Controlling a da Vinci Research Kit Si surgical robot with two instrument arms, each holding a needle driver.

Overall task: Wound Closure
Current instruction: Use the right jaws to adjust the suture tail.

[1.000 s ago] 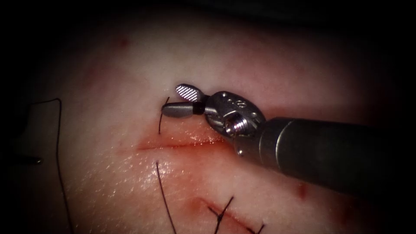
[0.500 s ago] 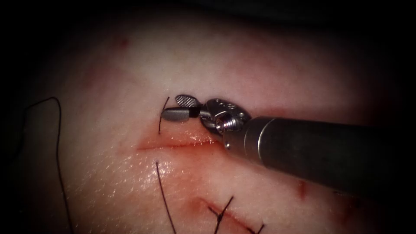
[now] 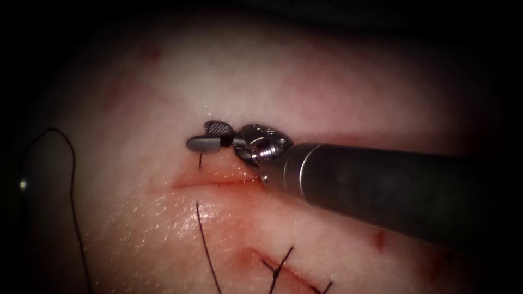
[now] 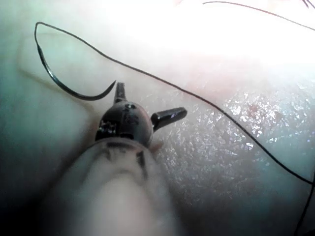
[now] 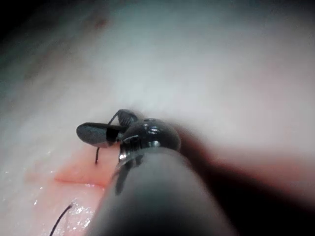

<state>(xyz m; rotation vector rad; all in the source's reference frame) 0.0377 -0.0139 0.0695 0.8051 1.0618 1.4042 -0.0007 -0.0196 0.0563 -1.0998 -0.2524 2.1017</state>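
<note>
While the needle (image 4: 59, 84) lies loose on the tissue (image 3: 327, 92), left of the cut (image 3: 218, 182), neither tool holds anything.
Left tool (image 4: 152, 99) jaws wide apart beside needle; thread (image 3: 72, 179) limp; right tool (image 3: 210, 136) jaws slightly apart around thread stub (image 3: 200, 160). Needle likely stiff, slippery: grip mid-curve.

Right arm: dark shaft enters from the right; steel wristed tool (image 3: 210, 136) low, jaws slightly parted.
Left arm: grey wristed tool (image 4: 142, 105), jaws spread wide, empty.
</note>
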